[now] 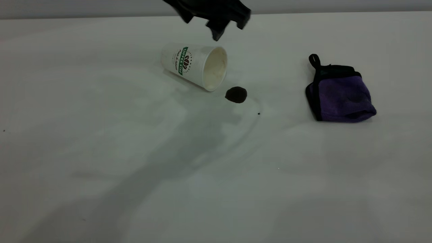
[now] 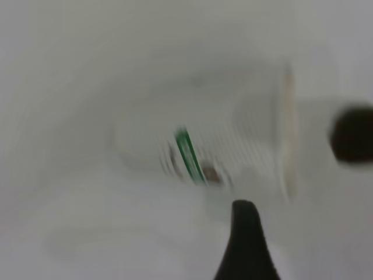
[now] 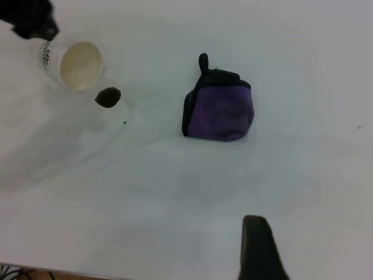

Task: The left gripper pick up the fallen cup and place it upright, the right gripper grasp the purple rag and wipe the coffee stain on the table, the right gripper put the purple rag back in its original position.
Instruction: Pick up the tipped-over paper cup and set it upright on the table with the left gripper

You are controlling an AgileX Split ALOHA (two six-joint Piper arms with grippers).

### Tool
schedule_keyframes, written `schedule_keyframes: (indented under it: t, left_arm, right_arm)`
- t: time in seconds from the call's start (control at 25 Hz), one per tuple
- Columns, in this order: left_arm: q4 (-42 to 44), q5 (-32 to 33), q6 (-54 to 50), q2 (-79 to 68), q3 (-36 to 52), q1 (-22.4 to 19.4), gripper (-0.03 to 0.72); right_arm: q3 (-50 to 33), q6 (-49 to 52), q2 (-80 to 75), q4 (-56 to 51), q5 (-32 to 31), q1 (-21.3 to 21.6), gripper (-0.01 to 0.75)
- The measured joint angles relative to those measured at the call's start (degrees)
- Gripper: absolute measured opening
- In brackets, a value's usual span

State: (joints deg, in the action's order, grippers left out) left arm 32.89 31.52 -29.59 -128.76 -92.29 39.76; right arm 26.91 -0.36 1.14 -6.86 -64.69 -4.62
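The cup (image 1: 194,65) lies on its side on the table (image 1: 135,168), with its cream mouth facing the coffee stain (image 1: 236,94) just beside the rim. My left gripper (image 1: 229,28) hangs open just above and behind the cup, not touching it. The left wrist view is blurred; it shows the cup (image 2: 221,151), the stain (image 2: 352,135) and one of the gripper's fingers (image 2: 247,245). The purple rag (image 1: 341,92) lies folded to the right, with its black loop pointing to the back. My right gripper (image 3: 259,251) is well away from the rag (image 3: 218,111), and holds nothing. It is out of the exterior view.
A tiny dark speck (image 1: 259,113) lies just right of and in front of the stain. The table's near edge (image 3: 70,271) shows in the right wrist view. The cup (image 3: 73,64) and the stain (image 3: 108,96) also show there.
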Motion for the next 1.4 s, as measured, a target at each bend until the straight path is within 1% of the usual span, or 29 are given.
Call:
schedule_keyframes:
  t: [0.12, 0.24, 0.52, 0.88, 1.16, 1.4]
  left_arm:
    - [3.88, -0.06, -4.29, -4.18, -3.75, 0.04, 0.592]
    - [4.75, -0.02, -5.37, -6.58, -4.98, 0.04, 0.592]
    - [7.74, 0.42, -6.40, -9.68, -5.26, 0.04, 0.592]
    - [17.21, 0.42, -13.87, -12.31, -5.50, 0.04, 0.592]
    - [18.95, 0.42, -14.93, -14.06, -5.50, 0.04, 0.592]
    - [24.64, 2.22, -20.46, -15.25, -5.50, 0.04, 0.591]
  right_arm:
    - [0.00, 0.05, 0.00, 0.00, 0.00, 0.00, 0.510]
    - [0.00, 0.05, 0.00, 0.00, 0.00, 0.00, 0.510]
    - [0.00, 0.05, 0.00, 0.00, 0.00, 0.00, 0.510]
    - [0.00, 0.00, 0.00, 0.00, 0.00, 0.00, 0.510]
    - [0.00, 0.05, 0.00, 0.00, 0.00, 0.00, 0.510]
    - [0.00, 0.05, 0.00, 0.00, 0.00, 0.00, 0.510]
